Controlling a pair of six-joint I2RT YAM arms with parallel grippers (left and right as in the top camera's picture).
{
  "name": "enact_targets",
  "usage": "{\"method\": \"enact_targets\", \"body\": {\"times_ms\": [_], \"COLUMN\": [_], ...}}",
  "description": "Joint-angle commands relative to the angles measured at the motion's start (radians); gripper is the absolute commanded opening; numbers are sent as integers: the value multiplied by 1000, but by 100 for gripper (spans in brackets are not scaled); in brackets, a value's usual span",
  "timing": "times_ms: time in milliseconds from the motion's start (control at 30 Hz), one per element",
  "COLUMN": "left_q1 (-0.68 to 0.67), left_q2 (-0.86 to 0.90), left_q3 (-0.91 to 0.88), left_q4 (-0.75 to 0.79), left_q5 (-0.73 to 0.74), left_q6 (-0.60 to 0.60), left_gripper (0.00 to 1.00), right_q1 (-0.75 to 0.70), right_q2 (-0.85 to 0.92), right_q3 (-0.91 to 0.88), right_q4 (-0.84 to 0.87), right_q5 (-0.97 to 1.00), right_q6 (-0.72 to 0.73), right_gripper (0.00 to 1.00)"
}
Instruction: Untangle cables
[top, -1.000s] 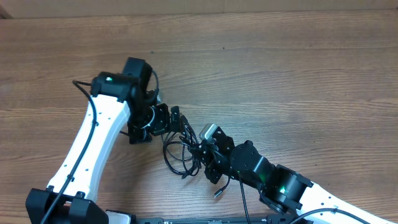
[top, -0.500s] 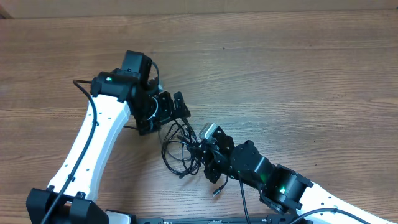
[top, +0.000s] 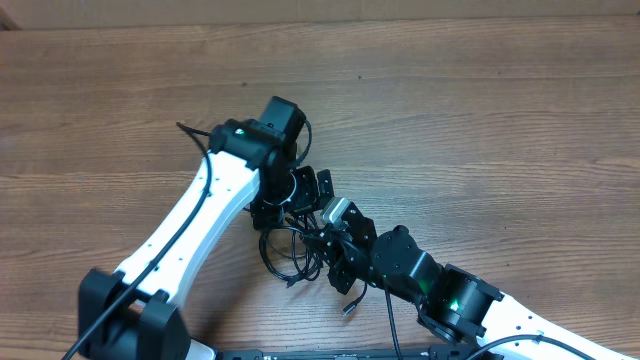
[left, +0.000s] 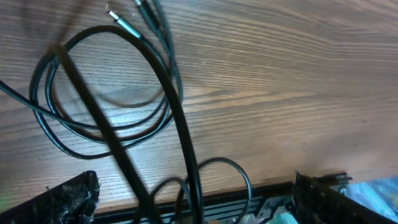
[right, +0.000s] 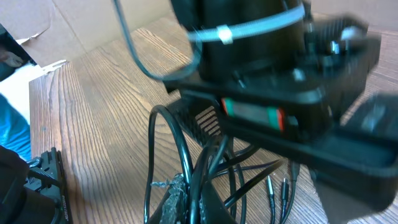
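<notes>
1. Centrally, near the front edge of the wooden table (top: 480, 120): a tangle of thin black cables (top: 282, 255), looped in overlapping ovals and partly lifted off the wood.
2. Above the tangle's upper end, the left gripper (top: 308, 190) — jaws spread wide, closed on nothing, with cable loops on the wood beneath and between its fingers (left: 68, 198).
3. At the tangle's right side, the right gripper (top: 318, 242) — jaws pressed together, pinching several cable strands.
4. Near the top of the left wrist view, slim metal plug ends (left: 121, 23), resting on the wood just beside a loop.
</notes>
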Motion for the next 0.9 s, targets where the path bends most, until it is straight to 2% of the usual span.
{"method": "enact_targets", "body": {"times_ms": [0,33,100,267,333,367,400,500,567,867], "left_q1": [-6,-6,-5,-5,-5,-5,-5,-5,-5,8], "left_q2": [69,81,101,106,106,106,106,106,106,106], "left_q3": [8,8,8,8,8,8,8,8,8,12], "left_q4": [-2,-1,-2,3,3,3,3,3,3,-36], "left_q5": [-27,-24,-23,-2,-2,-2,-2,-2,-2,-3], "left_q6": [-35,-34,-34,-23,-23,-23,-23,-23,-23,4], "left_gripper": [90,81,69,67,61,54,40,15,7,4], "right_q1": [1,1,1,1,1,1,1,1,1,1], "right_q2": [-21,-21,-21,-21,-21,-21,-21,-23,-24,-24], "right_q3": [8,8,8,8,8,8,8,8,8,8], "right_q4": [14,14,14,13,13,13,13,13,13,13], "right_q5": [9,9,9,9,9,8,8,8,8,-16], "right_q6": [-2,-1,-1,-1,-1,-1,-1,-1,-1,0], "right_gripper": [4,4,4,4,4,4,4,4,4,4]}}
